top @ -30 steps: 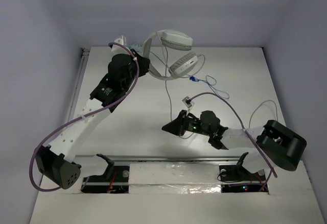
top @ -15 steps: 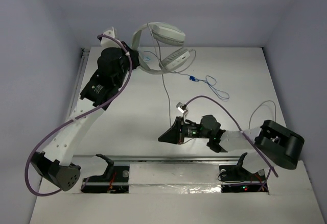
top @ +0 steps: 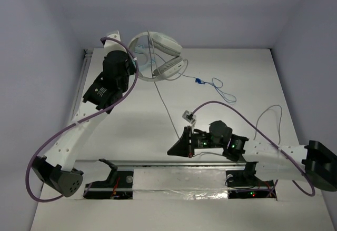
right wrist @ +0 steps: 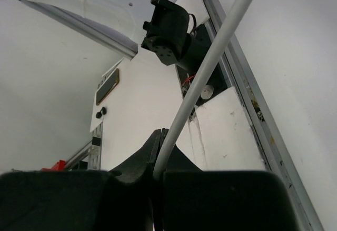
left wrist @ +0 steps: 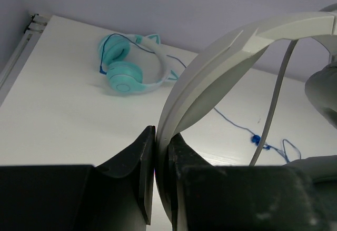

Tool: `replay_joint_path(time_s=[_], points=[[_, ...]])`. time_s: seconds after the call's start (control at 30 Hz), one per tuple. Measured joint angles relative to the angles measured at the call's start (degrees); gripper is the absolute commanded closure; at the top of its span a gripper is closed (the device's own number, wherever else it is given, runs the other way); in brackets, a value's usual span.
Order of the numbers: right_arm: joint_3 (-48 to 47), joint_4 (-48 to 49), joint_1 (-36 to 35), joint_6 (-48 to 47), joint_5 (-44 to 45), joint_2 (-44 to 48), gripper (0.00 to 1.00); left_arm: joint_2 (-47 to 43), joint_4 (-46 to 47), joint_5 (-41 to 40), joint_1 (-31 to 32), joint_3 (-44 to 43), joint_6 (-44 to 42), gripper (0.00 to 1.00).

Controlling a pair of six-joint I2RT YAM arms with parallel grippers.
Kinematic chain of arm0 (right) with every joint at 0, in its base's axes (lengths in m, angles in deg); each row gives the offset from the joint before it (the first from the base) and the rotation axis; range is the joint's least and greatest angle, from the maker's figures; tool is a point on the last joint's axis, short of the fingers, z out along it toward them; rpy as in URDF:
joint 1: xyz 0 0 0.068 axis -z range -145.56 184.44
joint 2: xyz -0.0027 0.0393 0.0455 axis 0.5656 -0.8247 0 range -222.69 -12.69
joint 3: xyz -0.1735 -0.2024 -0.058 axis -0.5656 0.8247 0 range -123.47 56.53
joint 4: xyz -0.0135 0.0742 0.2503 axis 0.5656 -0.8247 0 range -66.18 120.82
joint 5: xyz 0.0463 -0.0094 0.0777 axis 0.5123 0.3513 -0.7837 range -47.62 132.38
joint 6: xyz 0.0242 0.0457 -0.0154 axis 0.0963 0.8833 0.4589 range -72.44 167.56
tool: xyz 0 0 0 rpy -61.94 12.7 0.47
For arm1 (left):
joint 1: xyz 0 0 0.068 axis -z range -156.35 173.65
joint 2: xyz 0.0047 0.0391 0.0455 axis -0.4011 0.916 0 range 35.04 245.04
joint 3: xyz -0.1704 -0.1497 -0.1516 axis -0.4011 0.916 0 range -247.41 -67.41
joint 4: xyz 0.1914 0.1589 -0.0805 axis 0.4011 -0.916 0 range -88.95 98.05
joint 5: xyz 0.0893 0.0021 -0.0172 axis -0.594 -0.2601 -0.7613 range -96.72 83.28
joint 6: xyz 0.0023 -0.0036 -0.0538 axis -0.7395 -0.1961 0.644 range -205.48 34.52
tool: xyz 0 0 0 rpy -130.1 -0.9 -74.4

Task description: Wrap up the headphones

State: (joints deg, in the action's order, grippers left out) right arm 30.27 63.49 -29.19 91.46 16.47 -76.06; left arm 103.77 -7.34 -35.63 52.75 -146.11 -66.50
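The headphones (top: 168,46) hang raised over the far left of the table (top: 131,120), with the left gripper (left wrist: 156,139) clenched on the wide headband (left wrist: 210,68). Their thin cable (top: 166,104) runs down to the right gripper (top: 179,141), whose jaws are pinched tight on it near the front edge. The band looks stiff and light, a sound place to hold. The cable looks limp and smooth and may slip or kink, so it needs a firm pinch and winding without yanking. The teal headphones (left wrist: 126,73) lie well apart
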Motion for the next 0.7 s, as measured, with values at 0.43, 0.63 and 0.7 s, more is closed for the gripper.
replay_joint_path(time_s=[0.43,0.63,0.7], points=[[-25.05,-41.77,-0.26,-10.43,10.25,8.52,1.00,0.46,-3.34,0.96,0.13,8.46,-3.48,1.00],[-37.51,-56.72,-0.26,-17.33,21.90,4.07,1.00,1.57,-5.90,2.14,5.62,14.12,-5.79,1.00],[-40.17,-60.81,-0.26,-19.32,25.68,2.29,1.00,1.66,-7.10,3.19,7.80,15.47,-6.78,1.00]])
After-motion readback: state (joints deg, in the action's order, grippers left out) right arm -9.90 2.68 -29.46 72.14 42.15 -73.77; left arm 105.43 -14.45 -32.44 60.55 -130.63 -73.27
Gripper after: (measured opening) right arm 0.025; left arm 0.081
